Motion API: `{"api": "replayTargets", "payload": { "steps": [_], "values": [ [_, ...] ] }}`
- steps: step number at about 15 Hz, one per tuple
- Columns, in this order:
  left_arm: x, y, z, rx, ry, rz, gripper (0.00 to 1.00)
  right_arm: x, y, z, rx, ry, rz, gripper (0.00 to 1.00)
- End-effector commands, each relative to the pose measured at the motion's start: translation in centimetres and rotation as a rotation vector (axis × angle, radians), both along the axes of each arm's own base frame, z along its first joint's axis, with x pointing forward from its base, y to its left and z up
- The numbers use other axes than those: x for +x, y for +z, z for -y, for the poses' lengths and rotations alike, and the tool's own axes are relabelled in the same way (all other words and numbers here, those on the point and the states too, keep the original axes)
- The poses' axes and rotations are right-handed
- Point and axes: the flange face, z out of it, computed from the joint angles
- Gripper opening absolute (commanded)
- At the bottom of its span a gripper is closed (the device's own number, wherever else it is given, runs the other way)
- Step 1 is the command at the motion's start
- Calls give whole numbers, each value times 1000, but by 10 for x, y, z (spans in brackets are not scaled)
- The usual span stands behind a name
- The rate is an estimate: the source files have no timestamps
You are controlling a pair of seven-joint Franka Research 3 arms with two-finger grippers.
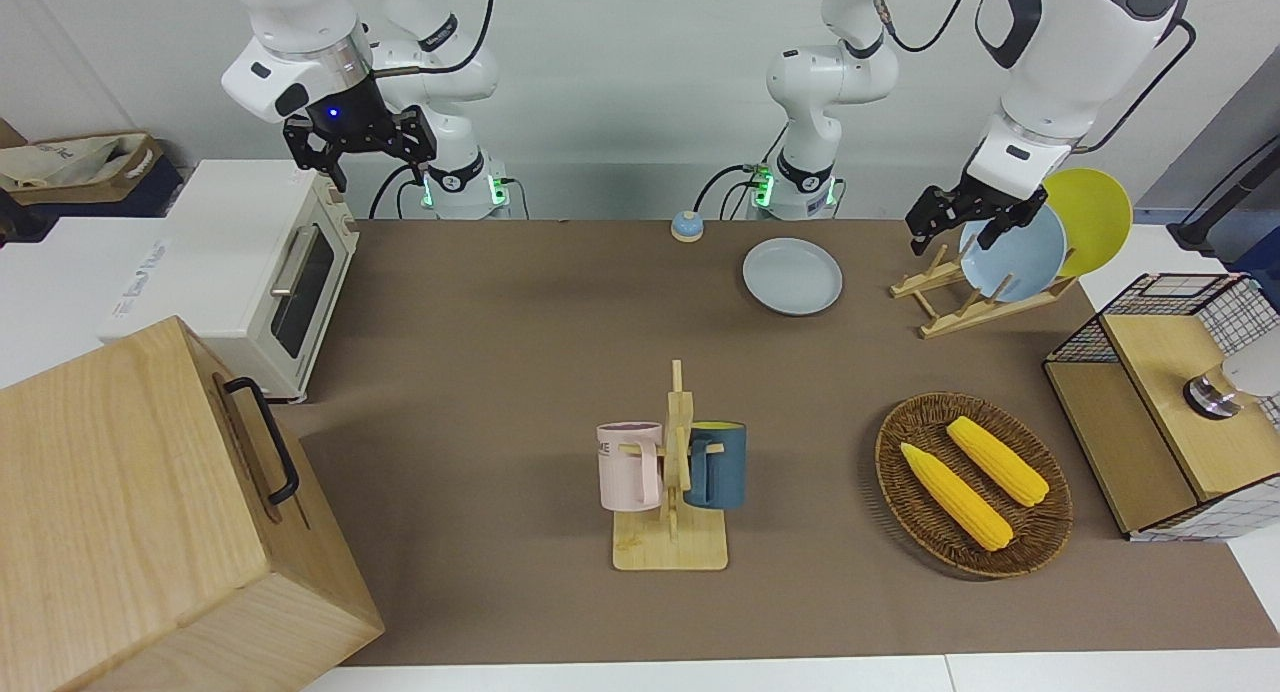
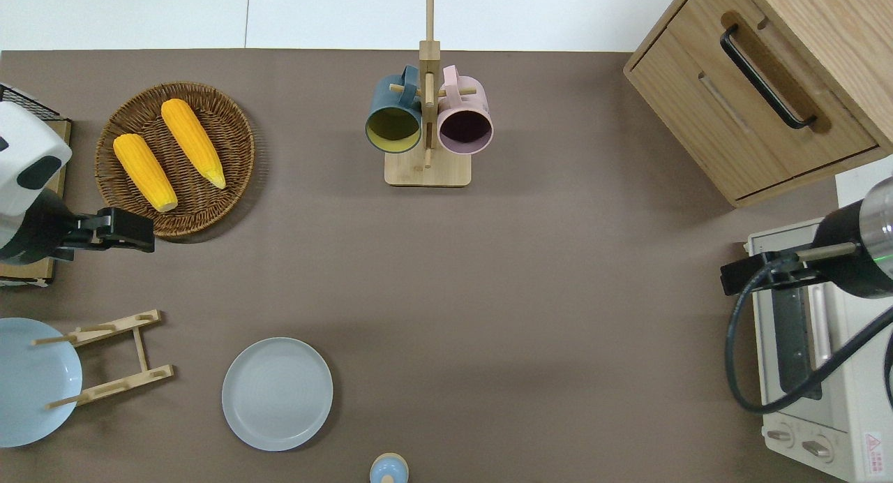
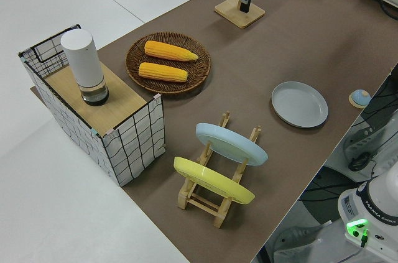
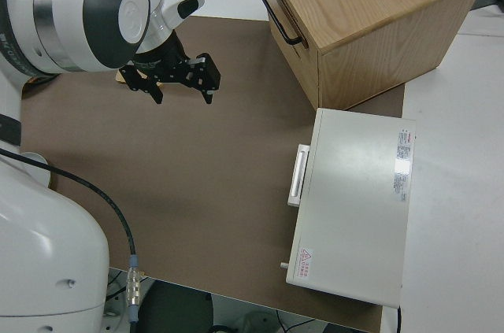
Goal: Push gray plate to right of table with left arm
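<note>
Hovering left tool (image 2: 129, 230), fingers spread, over table (image 2: 530, 294) beside basket (image 2: 241, 130); gray plate (image 2: 277, 393) nearer robots, toward left arm's end; untouched.

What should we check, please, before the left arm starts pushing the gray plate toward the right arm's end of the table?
1. Gray plate lies flat on the table, touching nothing: ok.
2. Left gripper at the plate: not ok; it hangs over the table by the wicker basket, away from the plate.
3. Left gripper empty, fingers spread: ok.
4. Push path toward the toaster oven free: ok; only the small blue bell sits close, nearer to the robots than that line.
5. Wooden plate rack stands apart from the plate, at the left arm's end: ok.
6. Right arm parked: ok.
</note>
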Motion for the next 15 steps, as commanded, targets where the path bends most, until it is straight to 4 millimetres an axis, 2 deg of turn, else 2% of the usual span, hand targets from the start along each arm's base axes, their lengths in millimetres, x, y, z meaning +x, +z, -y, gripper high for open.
{"api": "replayTargets", "payload": {
  "steps": [1, 6, 8, 10, 15],
  "values": [
    [-3, 1, 0, 1, 13, -14, 998, -3, 4, 1, 2, -14, -4, 983],
    [-9, -3, 1, 8, 18, -41, 998, -3, 4, 1, 2, -14, -4, 983],
    [-15, -11, -6, 7, 21, -50, 998, -3, 4, 1, 2, -14, -4, 983],
    [-27, -28, -6, 6, 21, -70, 998, -3, 4, 1, 2, -14, -4, 983],
    [-78, -77, -19, -2, 46, -64, 998, -3, 4, 1, 2, -14, -4, 983]
  ]
}}
